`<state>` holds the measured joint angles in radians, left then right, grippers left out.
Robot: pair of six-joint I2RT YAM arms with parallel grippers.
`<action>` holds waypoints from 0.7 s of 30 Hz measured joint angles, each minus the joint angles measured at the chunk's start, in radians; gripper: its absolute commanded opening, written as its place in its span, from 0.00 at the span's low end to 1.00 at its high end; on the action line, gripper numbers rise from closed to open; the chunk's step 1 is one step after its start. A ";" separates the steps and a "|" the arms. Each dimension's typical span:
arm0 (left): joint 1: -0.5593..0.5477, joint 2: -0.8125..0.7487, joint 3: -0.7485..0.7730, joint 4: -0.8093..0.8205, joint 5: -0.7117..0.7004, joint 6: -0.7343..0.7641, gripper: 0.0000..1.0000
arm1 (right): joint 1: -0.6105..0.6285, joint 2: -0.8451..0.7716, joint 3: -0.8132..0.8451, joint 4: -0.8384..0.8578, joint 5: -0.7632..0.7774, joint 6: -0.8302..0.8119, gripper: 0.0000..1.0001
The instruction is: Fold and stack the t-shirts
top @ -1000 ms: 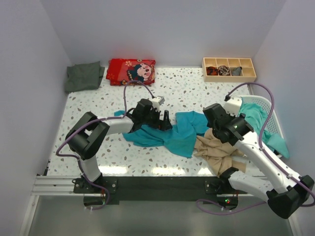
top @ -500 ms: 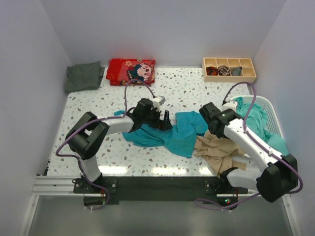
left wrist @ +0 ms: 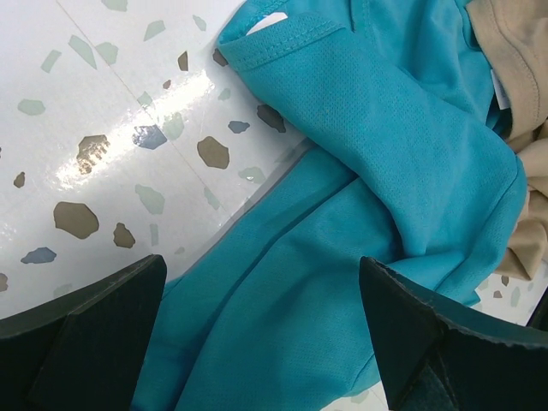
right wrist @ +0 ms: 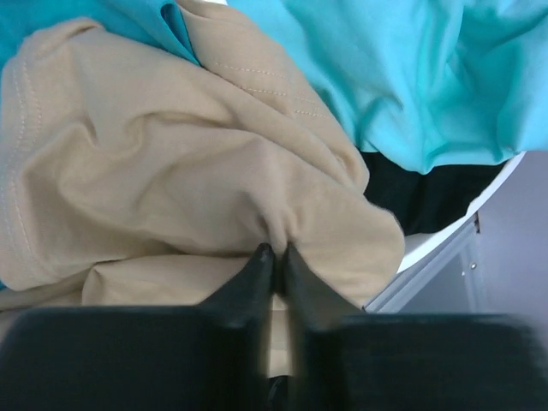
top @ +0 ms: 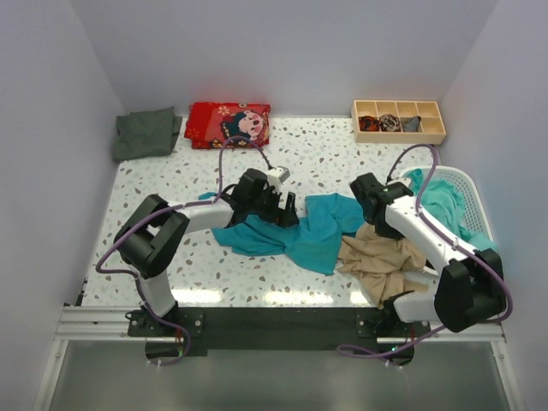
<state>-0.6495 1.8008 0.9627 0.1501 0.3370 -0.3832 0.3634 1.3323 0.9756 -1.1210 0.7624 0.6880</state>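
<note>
A bright teal t-shirt (top: 291, 235) (left wrist: 342, 171) lies crumpled mid-table. My left gripper (top: 287, 210) (left wrist: 261, 274) hovers just above it, open, with nothing between its fingers. To its right a beige t-shirt (top: 381, 261) (right wrist: 171, 171) lies bunched at the near edge, partly over the teal one. My right gripper (top: 373, 214) (right wrist: 276, 250) is shut on a pinched fold of the beige t-shirt. A dark grey-green t-shirt (top: 145, 133) sits folded at the back left corner.
A white basket (top: 475, 193) at the right holds a lighter teal cloth (top: 445, 205) (right wrist: 428, 77). A red cartoon-printed cloth (top: 229, 124) lies at the back. A wooden compartment tray (top: 398, 135) with small dark bundles stands at the back right.
My right arm has come down from just above onto the beige t-shirt, and its jaws have closed on a fold. The left arm has not moved.
</note>
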 measured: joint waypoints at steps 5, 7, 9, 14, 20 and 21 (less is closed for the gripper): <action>0.000 0.004 0.012 -0.017 0.000 0.013 1.00 | -0.006 0.000 0.000 0.010 -0.007 -0.008 0.00; 0.000 0.008 0.018 -0.018 0.001 0.014 1.00 | -0.006 -0.035 -0.001 0.020 -0.016 -0.014 0.00; 0.000 0.013 0.023 -0.017 0.002 0.017 1.00 | -0.006 -0.110 -0.002 0.045 -0.033 -0.021 0.00; 0.000 0.033 0.048 -0.020 0.016 0.022 1.00 | -0.006 -0.414 0.024 0.153 -0.058 -0.062 0.00; 0.000 0.058 0.093 -0.025 0.033 0.027 1.00 | -0.006 -0.521 0.198 0.270 0.089 -0.134 0.00; 0.000 0.060 0.097 -0.025 0.035 0.027 1.00 | -0.006 -0.521 0.211 0.294 0.144 -0.148 0.00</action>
<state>-0.6495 1.8606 1.0592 0.1249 0.3721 -0.3565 0.3576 0.8112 1.1866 -0.8265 0.9066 0.5400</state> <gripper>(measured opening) 0.999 0.023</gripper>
